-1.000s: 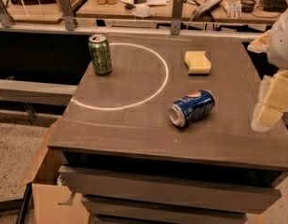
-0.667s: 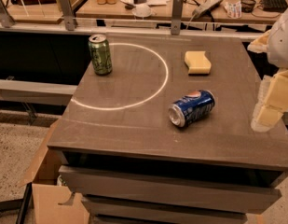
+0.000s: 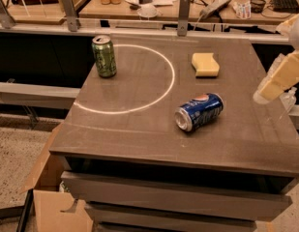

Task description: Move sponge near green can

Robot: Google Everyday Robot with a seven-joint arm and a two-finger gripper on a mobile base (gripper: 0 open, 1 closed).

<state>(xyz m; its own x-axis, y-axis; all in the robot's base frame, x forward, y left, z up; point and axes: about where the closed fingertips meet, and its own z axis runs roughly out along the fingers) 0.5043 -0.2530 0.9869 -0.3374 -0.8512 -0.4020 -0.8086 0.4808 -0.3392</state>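
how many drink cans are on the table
2. The green can stands upright at the back left; the blue can lies on its side nearer the front. The gripper hangs at the right edge of the table, away from both.

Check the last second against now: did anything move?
Only the pincer, by the right edge of the table, moved: it shifted upward in the view. Nothing was grasped or let go. The sponge, green can and tipped blue can stayed put.
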